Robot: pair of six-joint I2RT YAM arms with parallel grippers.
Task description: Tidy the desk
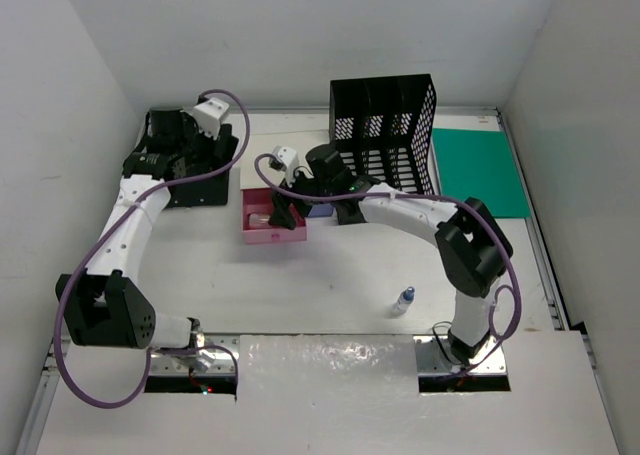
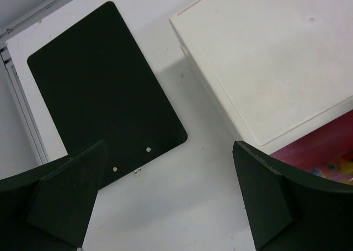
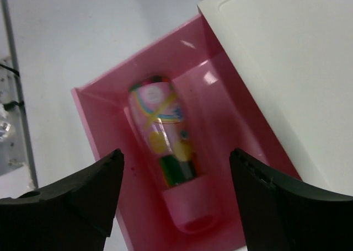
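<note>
white desk (image 1: 330, 290) | right fingers (image 3: 265, 207) spread wide over pink drawer (image 3: 220, 91), tube (image 3: 162, 135) inside | left fingers (image 2: 60, 201) open too | imo push drawer shut squarely

You've got a white counter (image 1: 330, 285). A black mesh file rack (image 1: 385, 125) stands at the back, with a green sheet (image 1: 480, 170) just beside it. There's a black pad (image 2: 105, 80) far left and a white-topped box (image 2: 276, 58) with its pink drawer (image 1: 262, 233) open. A small bottle (image 1: 402, 300) lies near the front.

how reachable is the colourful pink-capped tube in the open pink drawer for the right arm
Likely yes: the right end effector hovers open directly above the colourful pink-capped tube, and nothing covers the pink plastic drawer.
</note>
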